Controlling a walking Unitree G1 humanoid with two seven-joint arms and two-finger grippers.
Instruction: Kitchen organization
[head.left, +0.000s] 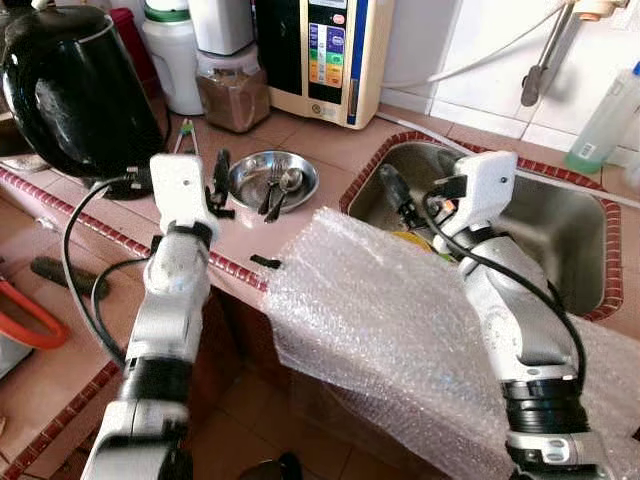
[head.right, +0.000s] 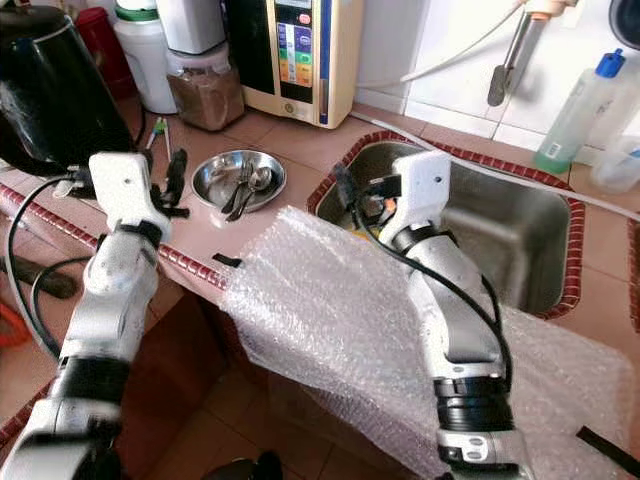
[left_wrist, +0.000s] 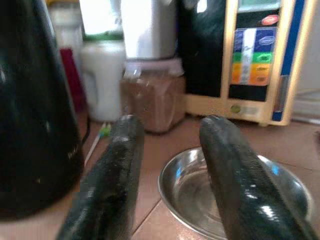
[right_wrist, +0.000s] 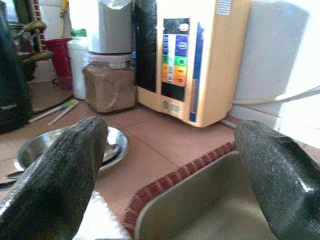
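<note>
Bubble wrap (head.left: 380, 320) drapes the table edge beneath the right jaws (head.left: 398, 196), wide and empty over the sink (head.left: 560, 240). Left jaws (head.left: 220, 180), open, hover beside the bowl (head.left: 255, 170) of cutlery; a careless reach may tip it.

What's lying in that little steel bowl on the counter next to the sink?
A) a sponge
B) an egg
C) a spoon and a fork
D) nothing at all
C: the bowl holds a spoon and a fork, lying side by side, just ahead of the left tool.
</note>
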